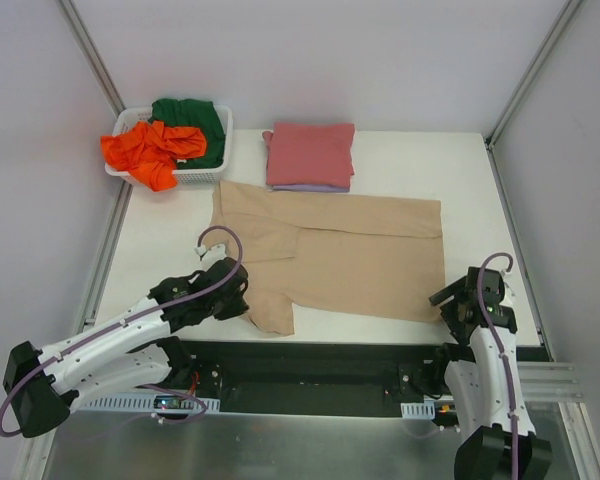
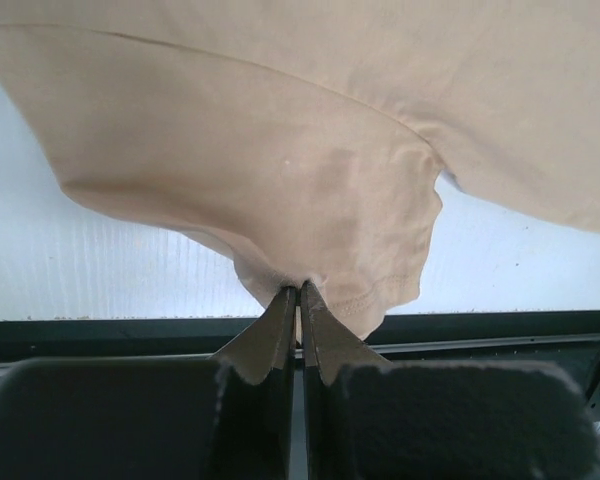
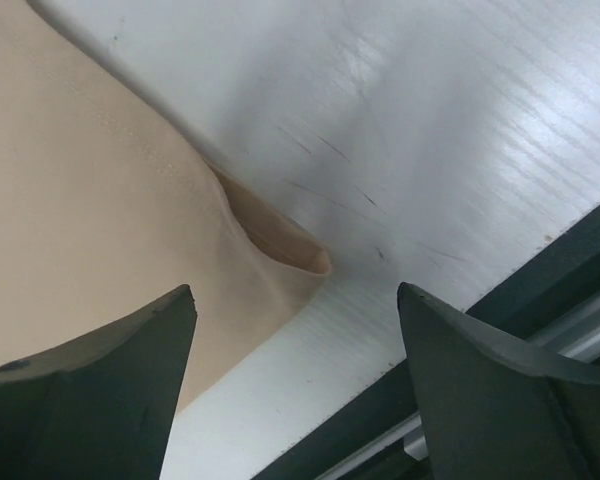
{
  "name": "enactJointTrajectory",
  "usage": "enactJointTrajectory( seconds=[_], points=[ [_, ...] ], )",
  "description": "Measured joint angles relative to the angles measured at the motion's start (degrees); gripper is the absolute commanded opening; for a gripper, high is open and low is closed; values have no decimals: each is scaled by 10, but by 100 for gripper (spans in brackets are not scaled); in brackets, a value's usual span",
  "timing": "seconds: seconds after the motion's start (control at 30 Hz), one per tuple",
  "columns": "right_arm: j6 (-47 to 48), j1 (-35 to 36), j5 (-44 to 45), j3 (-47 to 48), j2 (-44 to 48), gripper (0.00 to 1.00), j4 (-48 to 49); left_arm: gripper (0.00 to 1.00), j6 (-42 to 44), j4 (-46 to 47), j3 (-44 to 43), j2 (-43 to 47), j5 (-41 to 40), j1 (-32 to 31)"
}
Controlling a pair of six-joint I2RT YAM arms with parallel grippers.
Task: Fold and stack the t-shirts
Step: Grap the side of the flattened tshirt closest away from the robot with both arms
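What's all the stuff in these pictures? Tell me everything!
tan t-shirt: one, beige, spread mid-table
pinkish-red t-shirt: one, red-pink, folded, far side, top of stack
lavender t-shirt: one, pale purple, folded beneath it
orange t-shirt: one, orange, crumpled in basket
dark green t-shirt: one, green, in basket
basket: one, white, far left corner
table: one, white
left gripper: one, black, shut on tan t-shirt
right gripper: one, black, open at its near right corner
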State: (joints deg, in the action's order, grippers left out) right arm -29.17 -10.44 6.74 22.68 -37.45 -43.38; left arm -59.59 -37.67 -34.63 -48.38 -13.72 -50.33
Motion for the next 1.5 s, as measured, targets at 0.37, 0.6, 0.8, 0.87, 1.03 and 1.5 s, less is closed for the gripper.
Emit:
enactJointTrajectory(
  seconds=[0.37,0.6,0.8,0.87,1.03,1.5],
  points=[
    [-19,-2,-15,-28,-20,43,75,0,4,5,-11,-4,-38,0],
    [-14,-2,-19,-36,-22,2,85,0,5,12,-25,-12,-51,1],
    [-5,-2,-28,-38,-13,1,84,0,7,17,-37,-17,-66,2],
    [0,-2,-32,-37,-13,1,84,0,8,20,-41,-20,-72,3],
    [16,-2,-45,-24,-25,1,85,0,24,33,-56,-28,-80,28],
    [45,-2,-85,96,-182,1,146,0,123,134,-106,-97,-97,134]
  ],
)
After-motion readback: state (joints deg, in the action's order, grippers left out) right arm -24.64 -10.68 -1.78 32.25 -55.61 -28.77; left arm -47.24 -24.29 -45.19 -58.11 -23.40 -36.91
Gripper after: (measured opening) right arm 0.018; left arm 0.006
